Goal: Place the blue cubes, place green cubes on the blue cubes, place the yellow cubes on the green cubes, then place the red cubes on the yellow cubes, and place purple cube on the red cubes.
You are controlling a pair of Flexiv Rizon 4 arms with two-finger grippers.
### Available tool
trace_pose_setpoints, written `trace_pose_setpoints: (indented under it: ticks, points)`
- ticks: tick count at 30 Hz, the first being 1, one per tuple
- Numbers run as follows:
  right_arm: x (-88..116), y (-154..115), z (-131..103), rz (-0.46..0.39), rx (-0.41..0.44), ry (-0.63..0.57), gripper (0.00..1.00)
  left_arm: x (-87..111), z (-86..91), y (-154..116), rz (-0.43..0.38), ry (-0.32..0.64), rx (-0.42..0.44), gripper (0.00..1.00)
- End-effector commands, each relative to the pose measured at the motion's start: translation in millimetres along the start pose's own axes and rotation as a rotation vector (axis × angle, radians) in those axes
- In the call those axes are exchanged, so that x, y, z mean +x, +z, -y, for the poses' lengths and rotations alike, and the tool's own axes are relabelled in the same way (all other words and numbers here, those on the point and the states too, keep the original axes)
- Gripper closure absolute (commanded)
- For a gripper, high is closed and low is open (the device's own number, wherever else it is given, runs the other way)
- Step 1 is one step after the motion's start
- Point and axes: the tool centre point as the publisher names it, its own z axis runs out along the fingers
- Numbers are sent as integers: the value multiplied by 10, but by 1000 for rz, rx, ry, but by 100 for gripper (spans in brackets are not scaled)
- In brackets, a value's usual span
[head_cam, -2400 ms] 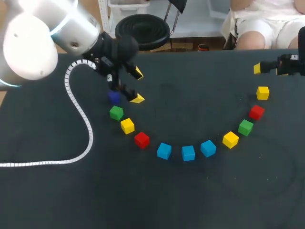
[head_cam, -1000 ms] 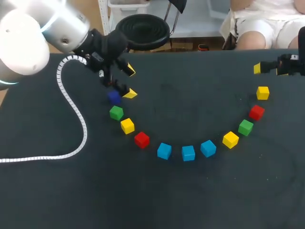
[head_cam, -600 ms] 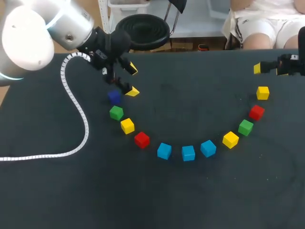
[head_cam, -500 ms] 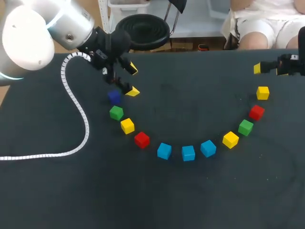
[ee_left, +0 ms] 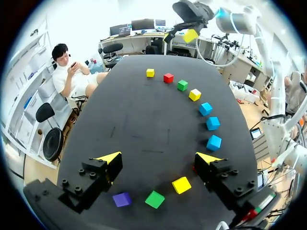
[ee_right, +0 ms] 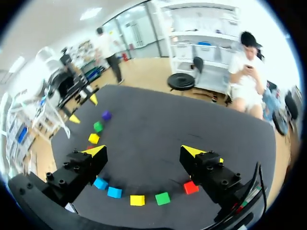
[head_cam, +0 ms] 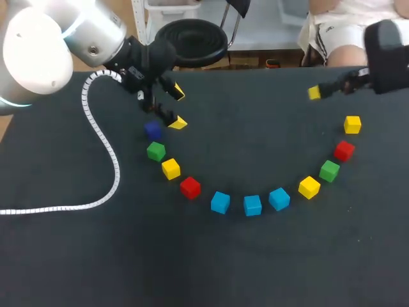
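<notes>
Head view is showing every cube lying flat in one arc on the table [head_cam: 255, 121], nothing stacked. I'm reading this as the opening step, with the blue cubes [head_cam: 252, 205] sitting mid-arc. Left gripper [head_cam: 177, 107] is hovering fingers apart and empty, just beside the purple cube [head_cam: 152, 130] at the arc's end. Right gripper [ee_right: 144, 153] is hanging spread and empty too, near the other end. Next move is calling for a blue pick. The three are sitting close together, so neighbours are risking a nudge. Coiled cable [head_cam: 116, 173] is trailing across the left side.
</notes>
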Motion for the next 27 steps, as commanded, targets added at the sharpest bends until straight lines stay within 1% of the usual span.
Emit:
trace_pose_setpoints:
  ticks: [1, 3, 5, 8, 14, 17, 24, 27]
  points:
    - [-60, 261, -84, -210, -384, -296, 0, -8, -15, 1, -4, -1, 3, 0]
    - [-23, 313, -143, -254, -430, -333, 0, -8, -15, 1, -4, -1, 3, 0]
    - [-8, 355, -200, -262, -469, -347, 0, -8, -15, 1, -4, -1, 3, 0]
    - [5, 432, -283, -280, -495, -373, 0, -8, -15, 1, -4, -1, 3, 0]
    - [-7, 564, -399, -285, -529, -380, 0, -8, -15, 1, -4, -1, 3, 0]
    - [-14, 670, -528, -294, -569, -401, 0, -8, -15, 1, -4, -1, 3, 0]
    - [85, 869, -765, -352, -659, -438, 0, -8, -15, 1, -4, -1, 3, 0]
    - [107, 882, -793, -362, -668, -418, 0, -8, -15, 1, -4, -1, 3, 0]
